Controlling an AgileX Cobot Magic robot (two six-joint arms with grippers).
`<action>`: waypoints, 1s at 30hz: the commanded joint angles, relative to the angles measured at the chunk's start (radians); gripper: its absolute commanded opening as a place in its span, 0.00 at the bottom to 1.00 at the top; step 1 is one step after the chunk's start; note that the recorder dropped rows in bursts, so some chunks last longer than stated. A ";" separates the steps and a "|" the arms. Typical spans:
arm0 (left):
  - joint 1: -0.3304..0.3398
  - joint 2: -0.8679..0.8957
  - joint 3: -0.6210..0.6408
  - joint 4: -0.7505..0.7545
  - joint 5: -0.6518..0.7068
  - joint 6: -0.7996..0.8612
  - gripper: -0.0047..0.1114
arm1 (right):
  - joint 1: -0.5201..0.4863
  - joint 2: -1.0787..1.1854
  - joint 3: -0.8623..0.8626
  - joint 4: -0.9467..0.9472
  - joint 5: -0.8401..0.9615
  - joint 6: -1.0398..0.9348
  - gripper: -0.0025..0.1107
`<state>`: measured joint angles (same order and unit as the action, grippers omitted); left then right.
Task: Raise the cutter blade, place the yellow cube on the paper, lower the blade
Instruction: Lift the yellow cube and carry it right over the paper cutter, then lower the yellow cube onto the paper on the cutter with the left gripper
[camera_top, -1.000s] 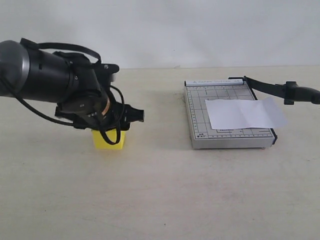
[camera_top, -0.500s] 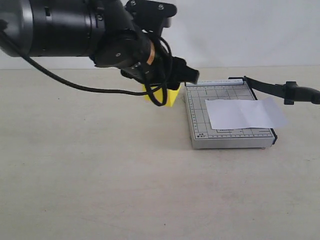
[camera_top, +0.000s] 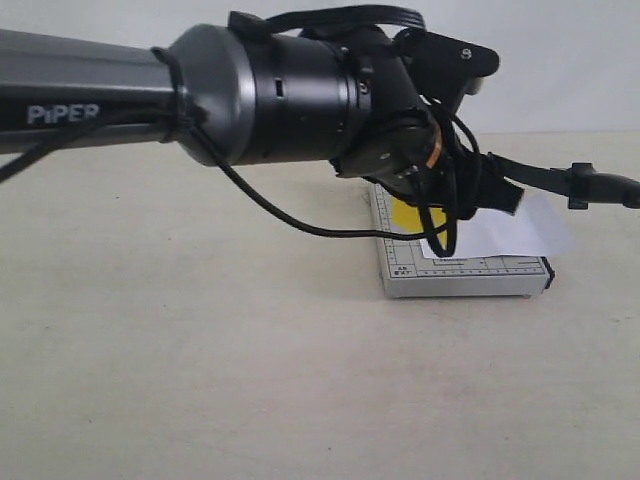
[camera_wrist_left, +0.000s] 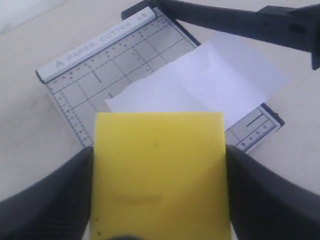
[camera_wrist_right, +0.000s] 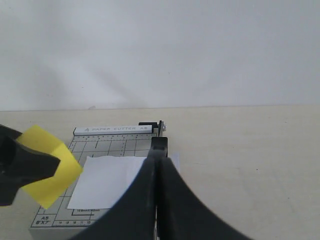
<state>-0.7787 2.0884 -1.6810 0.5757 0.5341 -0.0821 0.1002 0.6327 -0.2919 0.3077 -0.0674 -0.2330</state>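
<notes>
— Where's the yellow cube (camera_wrist_left: 159, 175)?
— Clamped between my left fingers (camera_wrist_left: 45, 200), in the air, paper (camera_wrist_left: 210, 85) beyond their tips. My right fingers (camera_wrist_right: 125, 210) are pinched together on the raised cutter blade (camera_wrist_left: 220, 17).

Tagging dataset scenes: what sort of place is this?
Likely a lab test bench: plain beige tabletop, blank white wall, with a paper cutter, paper and yellow cube as staged props.

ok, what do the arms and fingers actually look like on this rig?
The left arm is a thick grey cylindrical link with white PiPER lettering. It leads into a black wrist section with a small orange ring. Black cables loop outside the housing. The left fingers are dark, broad and finely textured. The right fingers are smooth black and taper to a narrow tip.
</notes>
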 joint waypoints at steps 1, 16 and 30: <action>-0.013 0.067 -0.100 -0.062 -0.004 0.038 0.08 | 0.002 -0.004 0.004 -0.003 -0.004 -0.005 0.02; -0.013 0.272 -0.381 -0.089 -0.004 0.061 0.08 | 0.002 -0.004 0.004 -0.003 -0.004 -0.005 0.02; 0.002 0.354 -0.456 0.083 0.061 0.061 0.08 | 0.002 -0.004 0.004 -0.003 -0.004 -0.005 0.02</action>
<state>-0.7854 2.4414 -2.1263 0.6324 0.5910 -0.0247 0.1002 0.6327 -0.2919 0.3097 -0.0674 -0.2330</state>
